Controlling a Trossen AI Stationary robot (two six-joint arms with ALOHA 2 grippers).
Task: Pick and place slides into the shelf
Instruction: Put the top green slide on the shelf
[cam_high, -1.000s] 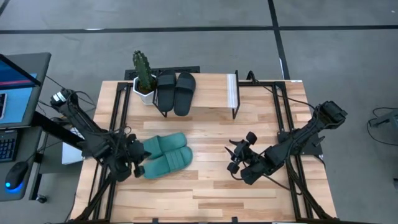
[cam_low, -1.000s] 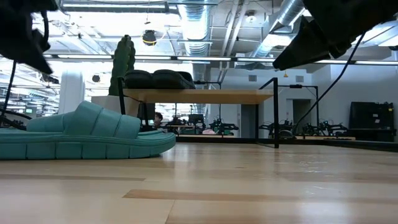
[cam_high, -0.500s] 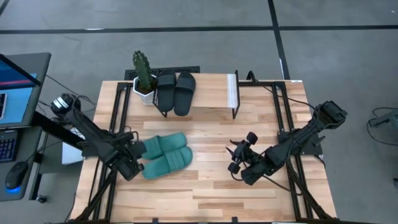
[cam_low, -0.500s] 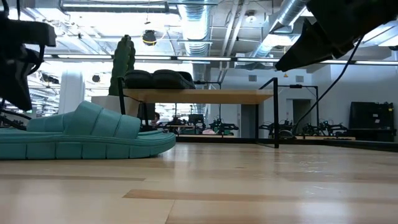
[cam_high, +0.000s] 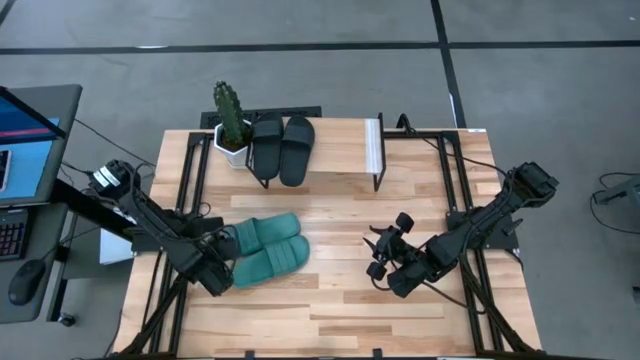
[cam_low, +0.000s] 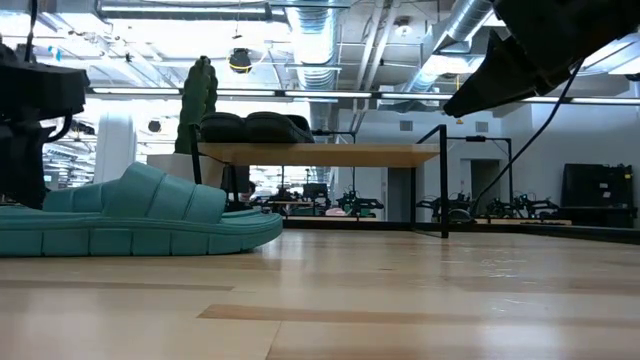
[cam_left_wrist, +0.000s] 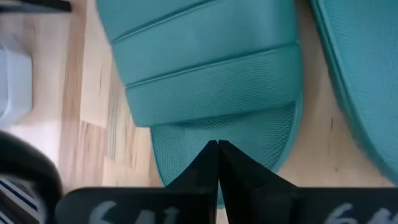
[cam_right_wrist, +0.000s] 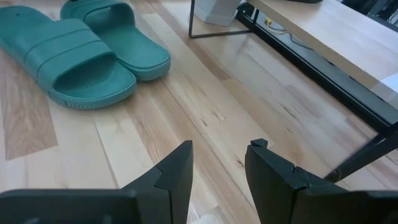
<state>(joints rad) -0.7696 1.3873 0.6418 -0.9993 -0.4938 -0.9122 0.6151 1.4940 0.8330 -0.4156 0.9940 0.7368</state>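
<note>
Left pincer (cam_high: 222, 274) was down low at the heel end of the teal slides (cam_high: 264, 247), its two dark fingers (cam_left_wrist: 217, 163) pressed tight together with nothing between them, tips poised right over the heel of the farther teal slide. Whether those tips actually touched the rubber, I could not tell. Both teal slides lay side by side on the counter (cam_high: 340, 300), left of centre, soles down, straps up; from table height the nearer one (cam_low: 140, 215) stretched long and flat across the wood.

Over on the other side, the right pincer (cam_high: 385, 257) hung some way above the counter, well apart from the teal pair, fingers (cam_right_wrist: 177, 171) parted about halfway and gripping nothing, bare planks showing in the gap.

At the back stood the shelf (cam_high: 330, 150), light wood panel on a thin black frame, and the black slides (cam_high: 283, 148) were up on its left end, side by side. From the low camera they sat as two dark humps (cam_low: 255, 127) on the panel. A potted cactus (cam_high: 230, 120) stood just beside the shelf's left end.
</note>
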